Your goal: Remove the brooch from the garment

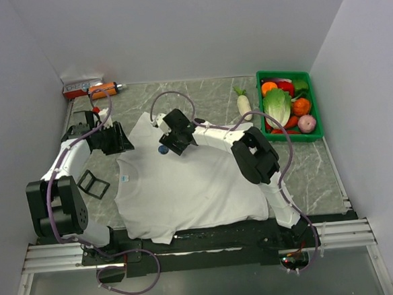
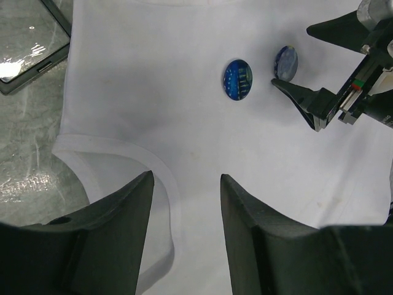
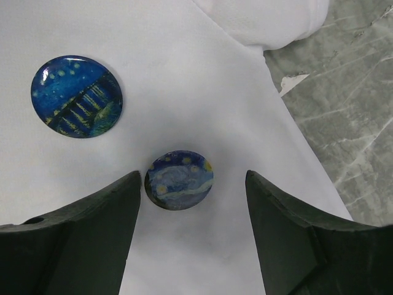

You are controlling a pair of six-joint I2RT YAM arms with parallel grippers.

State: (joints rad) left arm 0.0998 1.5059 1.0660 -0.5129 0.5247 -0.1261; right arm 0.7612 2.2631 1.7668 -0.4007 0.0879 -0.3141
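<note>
The white T-shirt (image 1: 199, 181) lies spread on the grey marble table (image 1: 320, 172). A green crate (image 1: 282, 73) of vegetables and a white radish (image 1: 243, 104) sit far right, well clear. The right gripper (image 3: 191, 184) hovers over the shirt, fingers wide and empty. The left gripper (image 2: 185, 184), fingers also apart and empty, hangs over a hemmed edge. Black square frames (image 1: 93, 184) lie left of the shirt. The brooch (image 3: 179, 180), a dark-blue starry disc, rests on the cloth between the right fingers, just beside one. A second blue disc (image 3: 77, 97) lies nearby.
</note>
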